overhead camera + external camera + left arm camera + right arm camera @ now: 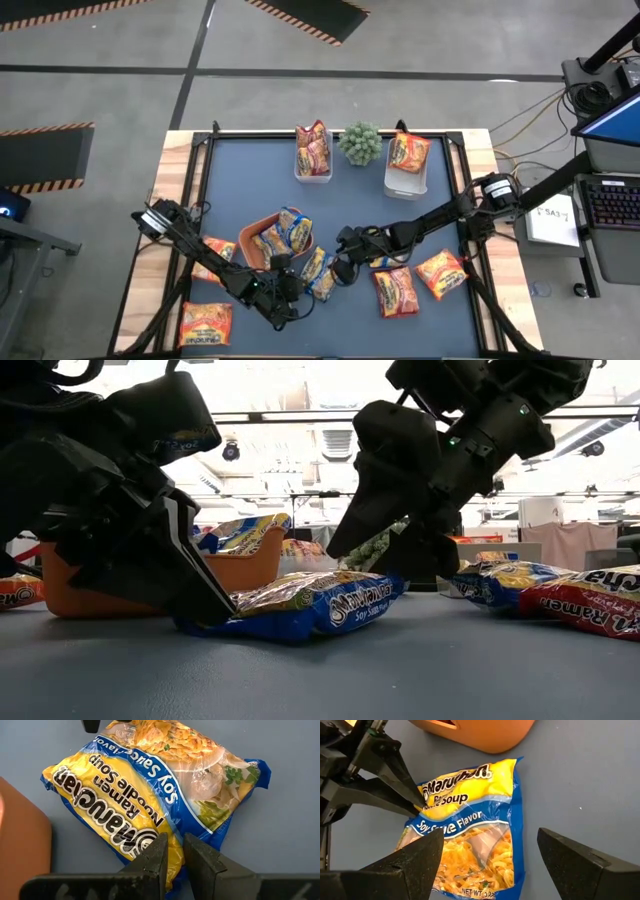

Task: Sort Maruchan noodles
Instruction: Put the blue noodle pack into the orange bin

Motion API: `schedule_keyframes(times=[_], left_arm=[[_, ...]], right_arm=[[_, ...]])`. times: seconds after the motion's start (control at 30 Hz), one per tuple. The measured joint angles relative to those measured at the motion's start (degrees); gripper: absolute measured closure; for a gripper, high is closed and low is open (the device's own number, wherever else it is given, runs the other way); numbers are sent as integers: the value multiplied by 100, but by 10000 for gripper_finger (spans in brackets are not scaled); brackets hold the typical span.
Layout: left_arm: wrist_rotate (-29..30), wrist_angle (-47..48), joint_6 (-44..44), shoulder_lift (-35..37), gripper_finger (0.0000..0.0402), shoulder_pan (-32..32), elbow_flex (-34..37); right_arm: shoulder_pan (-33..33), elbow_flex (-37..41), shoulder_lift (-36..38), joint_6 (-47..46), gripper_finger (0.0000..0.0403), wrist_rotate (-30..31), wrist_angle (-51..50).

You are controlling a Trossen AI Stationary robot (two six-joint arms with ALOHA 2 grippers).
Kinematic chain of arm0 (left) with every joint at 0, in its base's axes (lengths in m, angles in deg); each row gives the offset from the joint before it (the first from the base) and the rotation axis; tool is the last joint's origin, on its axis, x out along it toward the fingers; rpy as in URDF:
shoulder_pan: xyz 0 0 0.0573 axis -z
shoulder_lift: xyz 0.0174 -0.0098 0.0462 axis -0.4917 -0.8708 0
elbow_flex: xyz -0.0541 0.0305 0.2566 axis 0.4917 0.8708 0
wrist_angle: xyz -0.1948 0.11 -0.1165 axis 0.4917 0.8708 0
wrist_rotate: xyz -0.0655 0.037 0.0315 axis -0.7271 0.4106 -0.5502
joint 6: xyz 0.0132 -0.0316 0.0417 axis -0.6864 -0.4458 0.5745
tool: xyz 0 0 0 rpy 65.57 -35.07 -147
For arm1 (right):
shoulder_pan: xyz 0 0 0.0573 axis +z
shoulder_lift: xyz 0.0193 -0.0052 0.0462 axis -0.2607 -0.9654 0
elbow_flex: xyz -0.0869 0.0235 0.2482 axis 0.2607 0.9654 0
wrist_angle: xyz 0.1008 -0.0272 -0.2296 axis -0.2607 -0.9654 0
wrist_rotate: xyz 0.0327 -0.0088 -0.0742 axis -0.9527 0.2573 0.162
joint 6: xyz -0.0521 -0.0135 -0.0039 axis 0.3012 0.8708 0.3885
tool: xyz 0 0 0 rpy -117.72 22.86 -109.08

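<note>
On the dark blue-grey table [230, 170], beside the orange bowl-like plastic tray [258, 232], lies the flat yellow-and-blue crinkly plastic noodle packet [150, 795], and my left gripper [173, 855] has its fingers nearly together, pinching that packet's short end. My right gripper [490, 857] hangs over the packet's far end with its fingers spread wide, holding nothing. The low view shows the packet resting flat on the table between my two grippers.

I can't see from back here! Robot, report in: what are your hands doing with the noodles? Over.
Left gripper pinching the yellow-and-blue packet's edge, packet flat on the table. Right gripper open, over its other end. Orange tray close beside. Over.
</note>
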Motion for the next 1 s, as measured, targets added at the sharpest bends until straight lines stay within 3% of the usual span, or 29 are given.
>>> schedule_keyframes(times=[0.2, 0.6, 1.0], left_arm=[[28, -17, 0, -2, 355, -16, 4], [47, -88, 42, -2, 355, -21, 43], [52, -94, 44, -2, 355, -19, 44]], right_arm=[[22, -5, -265, -4, 92, -47, 372], [19, -592, -715, 222, 95, -734, 402], [-10, -713, -713, 199, 137, -920, 586]])
